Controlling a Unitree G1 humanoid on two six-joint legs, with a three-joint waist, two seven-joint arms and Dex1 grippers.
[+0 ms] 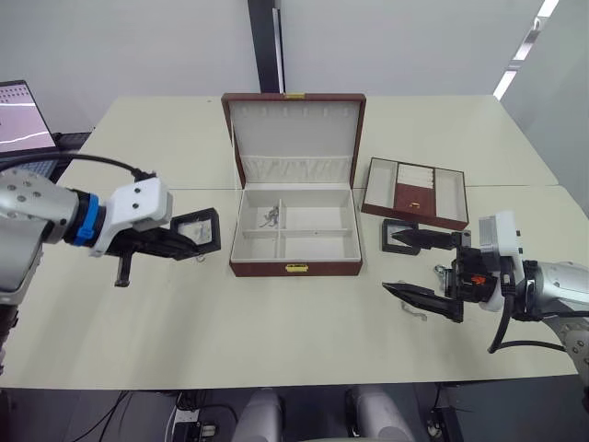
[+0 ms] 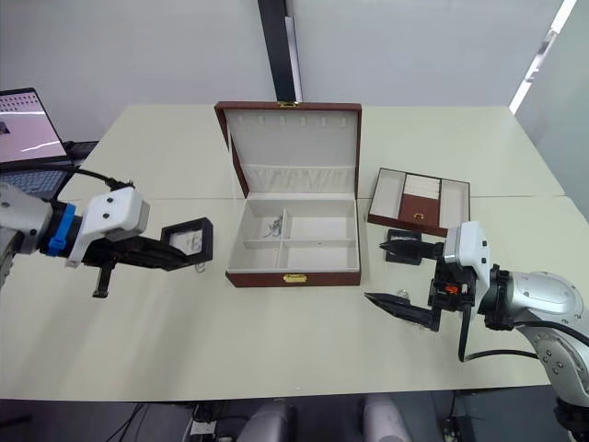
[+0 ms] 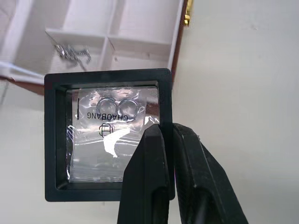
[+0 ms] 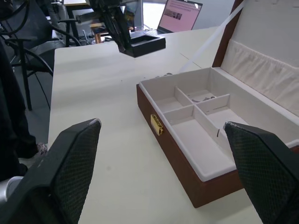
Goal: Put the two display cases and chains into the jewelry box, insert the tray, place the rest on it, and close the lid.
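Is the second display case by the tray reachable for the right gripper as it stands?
Probably yes. The right gripper is open with the second display case just ahead on bare table, the tray just behind it.

lab/office | pale worktable (image 1: 276, 322) | open laptop (image 1: 23, 120) | chair (image 4: 28, 51)

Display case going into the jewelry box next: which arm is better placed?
Left. The left end effector is shut on one display case, held just beside the open jewelry box. The right end effector is open, holding nothing, on the box's far side.
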